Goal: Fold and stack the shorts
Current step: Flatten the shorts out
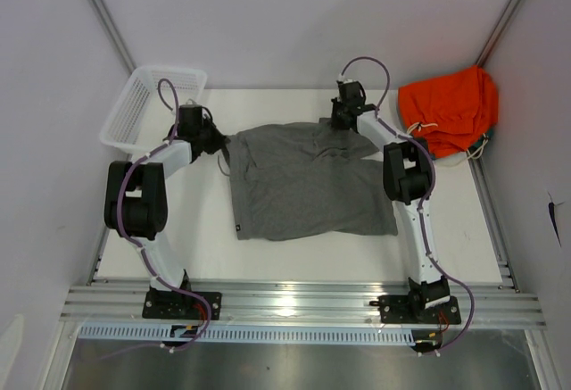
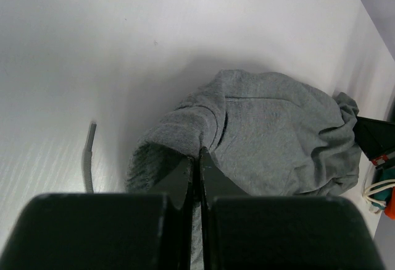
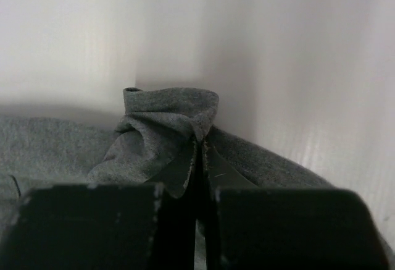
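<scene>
Grey shorts (image 1: pixel 303 185) lie spread on the white tabletop (image 1: pixel 446 220). The left end effector (image 1: pixel 218 142) meets their far-left corner, and the right end effector (image 1: pixel 342 123) meets their far edge. A white basket (image 1: pixel 129 113) sits far left, an orange garment (image 1: pixel 446 109) far right.

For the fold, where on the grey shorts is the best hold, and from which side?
The far edge of the shorts, one pinch toward each end, approached from above. The cloth lies flat and limp, so likely only a bunched edge gives purchase; the left gripper and right gripper are each shut on such a bunch there.
</scene>
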`<action>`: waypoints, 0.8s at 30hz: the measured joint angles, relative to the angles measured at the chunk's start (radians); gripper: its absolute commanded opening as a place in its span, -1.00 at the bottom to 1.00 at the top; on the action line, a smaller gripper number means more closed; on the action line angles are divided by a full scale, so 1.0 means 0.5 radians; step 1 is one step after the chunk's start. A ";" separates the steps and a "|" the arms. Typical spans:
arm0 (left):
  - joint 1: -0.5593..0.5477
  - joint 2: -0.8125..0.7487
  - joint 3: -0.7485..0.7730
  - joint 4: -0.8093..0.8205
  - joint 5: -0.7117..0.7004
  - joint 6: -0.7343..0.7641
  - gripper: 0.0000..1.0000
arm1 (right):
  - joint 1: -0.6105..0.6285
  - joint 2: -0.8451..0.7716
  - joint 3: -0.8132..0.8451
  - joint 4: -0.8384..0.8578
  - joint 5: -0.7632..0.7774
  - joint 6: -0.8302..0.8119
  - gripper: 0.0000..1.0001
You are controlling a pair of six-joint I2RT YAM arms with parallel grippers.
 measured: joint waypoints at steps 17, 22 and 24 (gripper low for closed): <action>-0.003 -0.016 0.000 -0.011 -0.001 0.000 -0.99 | -0.301 0.228 0.272 0.339 0.001 0.550 -0.75; -0.007 -0.016 0.000 -0.025 -0.011 0.001 -0.99 | -0.304 0.328 0.350 0.472 -0.088 0.600 0.60; -0.007 -0.016 0.000 -0.035 -0.020 0.003 -0.99 | -0.306 0.329 0.357 0.520 -0.117 0.589 0.65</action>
